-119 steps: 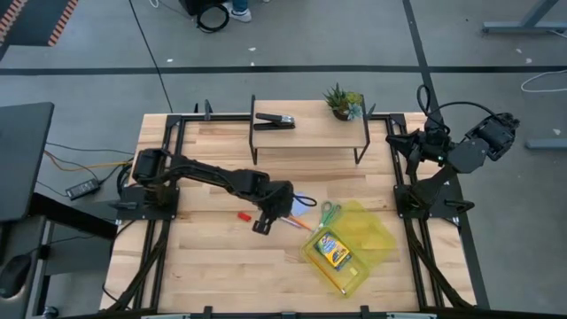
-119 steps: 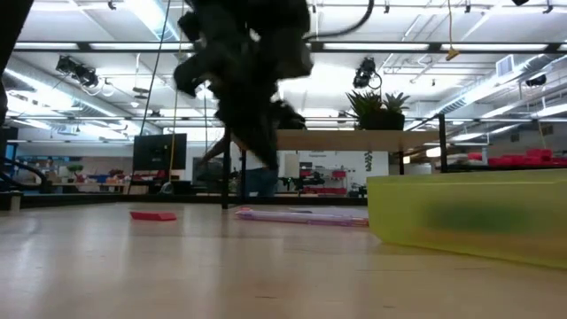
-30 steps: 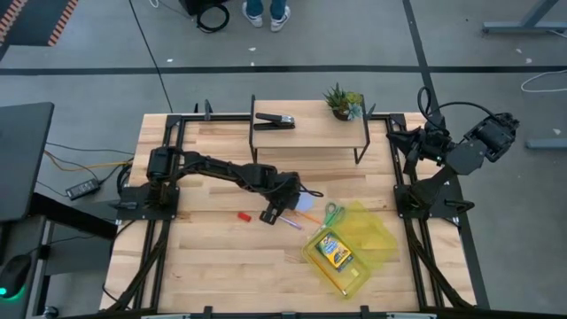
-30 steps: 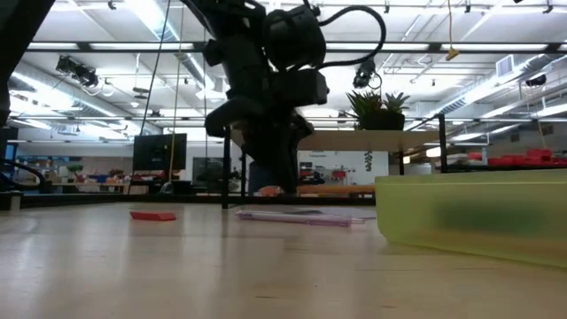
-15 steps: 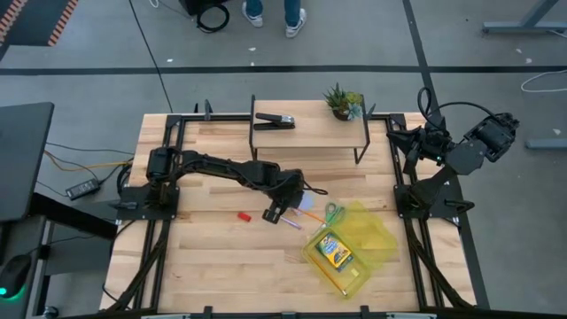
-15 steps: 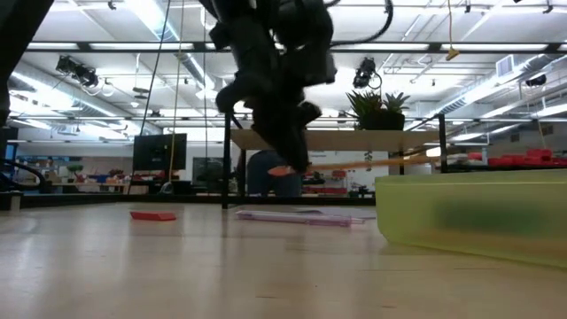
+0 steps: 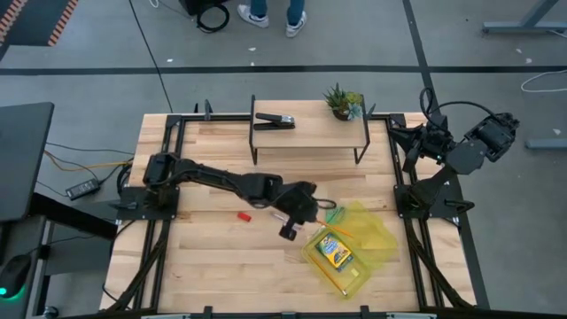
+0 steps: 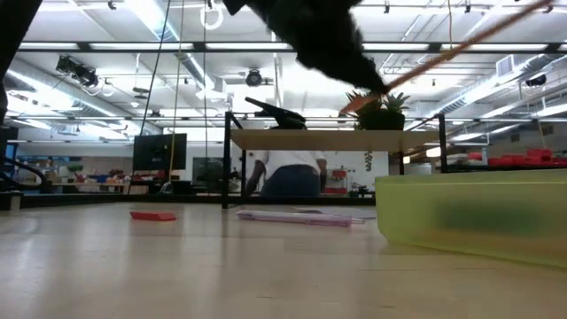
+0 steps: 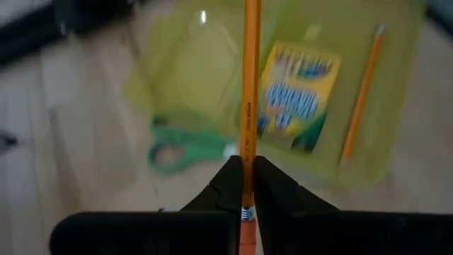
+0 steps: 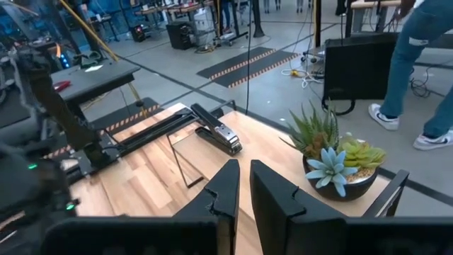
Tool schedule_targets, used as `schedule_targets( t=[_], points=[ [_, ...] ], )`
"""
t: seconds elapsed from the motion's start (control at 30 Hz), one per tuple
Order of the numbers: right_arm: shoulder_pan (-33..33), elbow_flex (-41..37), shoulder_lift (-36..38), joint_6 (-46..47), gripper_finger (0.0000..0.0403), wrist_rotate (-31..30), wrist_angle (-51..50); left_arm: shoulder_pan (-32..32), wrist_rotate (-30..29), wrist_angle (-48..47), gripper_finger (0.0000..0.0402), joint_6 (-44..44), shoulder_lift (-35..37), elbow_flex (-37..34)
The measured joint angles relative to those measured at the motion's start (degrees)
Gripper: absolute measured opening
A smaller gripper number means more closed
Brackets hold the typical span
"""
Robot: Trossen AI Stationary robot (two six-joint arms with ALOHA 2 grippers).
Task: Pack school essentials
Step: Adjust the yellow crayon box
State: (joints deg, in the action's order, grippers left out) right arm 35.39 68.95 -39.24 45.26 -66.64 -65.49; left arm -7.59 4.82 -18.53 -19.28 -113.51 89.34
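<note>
My left gripper [image 7: 291, 230] hangs above the table next to a translucent yellow-green case [image 7: 354, 241], shut on an orange pencil [image 9: 250, 85]. In the case lie the yellow-green crayon box [image 7: 334, 251] and a second pencil [image 9: 362, 92]. Green-handled scissors [image 7: 330, 213] rest at the case's far edge. The tiny red piece [image 7: 241, 215] lies flat on the table, left of the gripper. A flat pink-purple item [image 8: 301, 217] lies on the table; the pale blue notepad is hidden under my arm. My right gripper [image 10: 245, 185] is shut and parked at the far right corner. My left gripper pinches the orange pencil between its two fingers [image 9: 228, 177], just ahead of the metal band at its eraser end [image 9: 246, 152]. The pencil runs forward along the fingers. It is lifted clear of the table, slanted, with its free end out over the open case [image 9: 212, 64].
A raised wooden shelf [image 7: 310, 128] at the far edge carries a black stapler [image 7: 275, 120] and a small potted plant [image 7: 343, 100]. Black frame rails run along both sides of the table. A person's legs [image 7: 270, 11] show beyond the far edge.
My left gripper has risen from table height with the orange pencil and moved toward the near edge and the right, to the case. The pencil has come off the table, first level, now slanted, with its free end over the case. The person behind the table has shifted.
</note>
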Motion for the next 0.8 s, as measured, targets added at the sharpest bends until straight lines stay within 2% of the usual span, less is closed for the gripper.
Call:
schedule_targets(
  t=[0.23, 0.4, 0.8],
  points=[
    [0.00, 0.00, 0.01, 0.64, 0.0041, 0.37, -0.04, -3.92, 3.97, 6.31, 0.0022, 3.00, 0.00, 0.00],
    [-0.01, 0.00, 0.73, 2.58, 0.0041, -2.63, -0.09, -6.64, 6.85, 10.01, 0.0023, 2.13, -1.30, -0.07],
    [0.00, 0.00, 0.21, 11.18, 0.0041, -3.42, 0.01, -13.00, 6.56, 22.66, 0.0025, 0.62, -7.58, 0.00]
  ],
)
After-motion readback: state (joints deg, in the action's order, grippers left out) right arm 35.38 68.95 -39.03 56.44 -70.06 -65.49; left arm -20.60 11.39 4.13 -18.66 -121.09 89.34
